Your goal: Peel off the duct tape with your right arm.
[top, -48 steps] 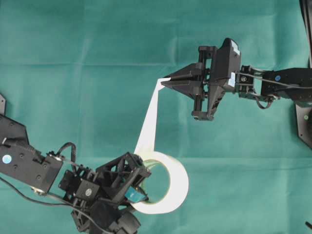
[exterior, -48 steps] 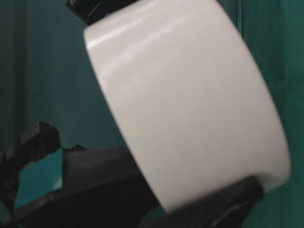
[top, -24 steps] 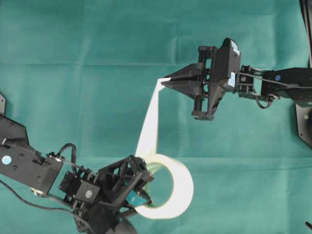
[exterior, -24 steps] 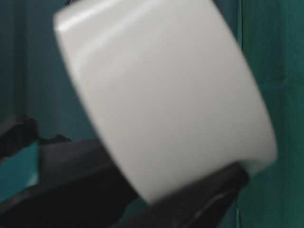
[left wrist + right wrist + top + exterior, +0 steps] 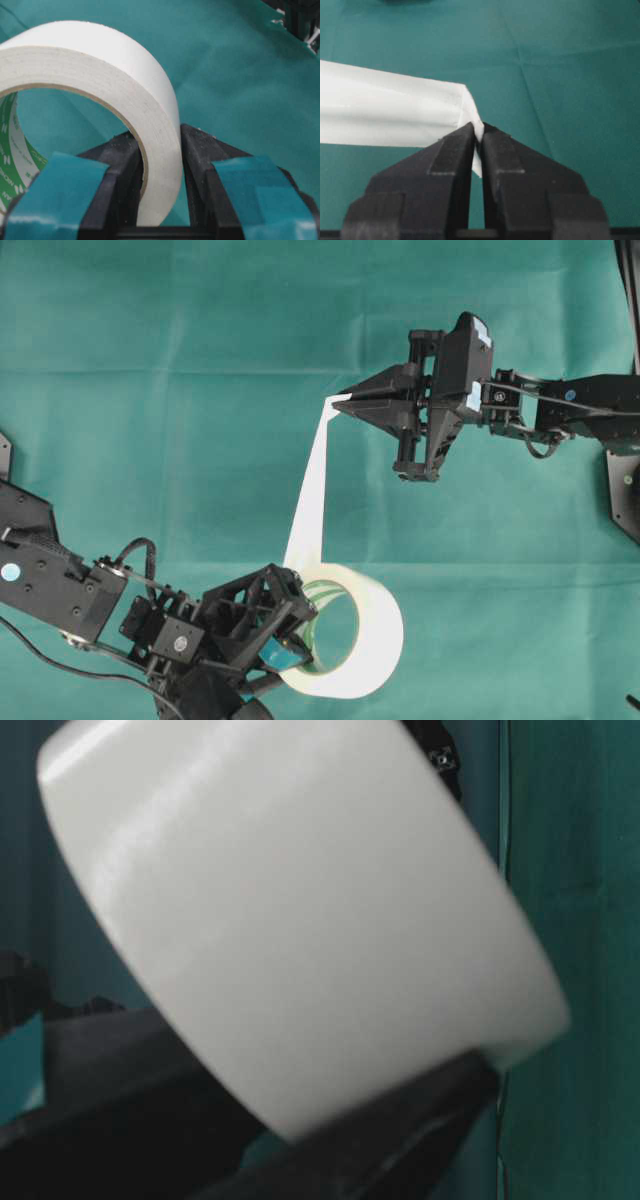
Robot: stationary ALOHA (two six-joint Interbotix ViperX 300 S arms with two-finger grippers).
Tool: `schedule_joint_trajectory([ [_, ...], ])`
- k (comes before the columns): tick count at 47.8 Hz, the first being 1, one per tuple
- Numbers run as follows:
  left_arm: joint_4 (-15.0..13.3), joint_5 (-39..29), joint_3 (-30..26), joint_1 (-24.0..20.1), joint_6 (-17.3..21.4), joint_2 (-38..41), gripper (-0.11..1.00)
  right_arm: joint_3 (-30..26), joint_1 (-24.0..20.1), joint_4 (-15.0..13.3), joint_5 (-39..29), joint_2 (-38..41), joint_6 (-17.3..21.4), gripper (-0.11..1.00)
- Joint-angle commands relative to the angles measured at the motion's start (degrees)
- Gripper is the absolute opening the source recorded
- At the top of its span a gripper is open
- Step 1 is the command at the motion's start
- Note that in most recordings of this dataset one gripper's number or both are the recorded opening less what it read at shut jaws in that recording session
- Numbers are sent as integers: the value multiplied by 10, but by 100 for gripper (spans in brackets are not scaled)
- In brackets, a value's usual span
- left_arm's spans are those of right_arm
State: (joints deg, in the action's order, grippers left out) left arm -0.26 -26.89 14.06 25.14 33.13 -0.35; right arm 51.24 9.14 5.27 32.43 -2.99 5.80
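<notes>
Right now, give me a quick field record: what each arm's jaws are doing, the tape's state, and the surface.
left gripper: jaws shut on the wall of the duct tape, one inside the ring, one outside
right gripper: jaws shut on the strip end
strip: peeled, running straight from roll to right gripper
roll: lifted, tilted on edge
surface: green cloth

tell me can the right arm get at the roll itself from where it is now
Probably not right now. The right gripper is shut on the peeled strip, well apart from the duct tape, and the left gripper already clamps the roll's wall.
</notes>
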Motion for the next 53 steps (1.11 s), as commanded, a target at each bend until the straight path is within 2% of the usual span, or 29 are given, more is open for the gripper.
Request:
schedule_joint_trajectory([
  [1, -5, 27, -5, 33, -1, -24, 20, -2, 39, 2, 0, -5, 1, -9],
  [26, -8, 87, 54, 4, -2, -40, 20, -5, 33, -5, -18, -25, 4, -9],
  [40, -8, 127, 84, -29, 0, -45, 20, -9, 33, -12, -19, -29, 4, -9],
  [53, -8, 134, 101, -44, -1, -49, 20, -11, 33, -12, -19, -29, 4, -9],
])
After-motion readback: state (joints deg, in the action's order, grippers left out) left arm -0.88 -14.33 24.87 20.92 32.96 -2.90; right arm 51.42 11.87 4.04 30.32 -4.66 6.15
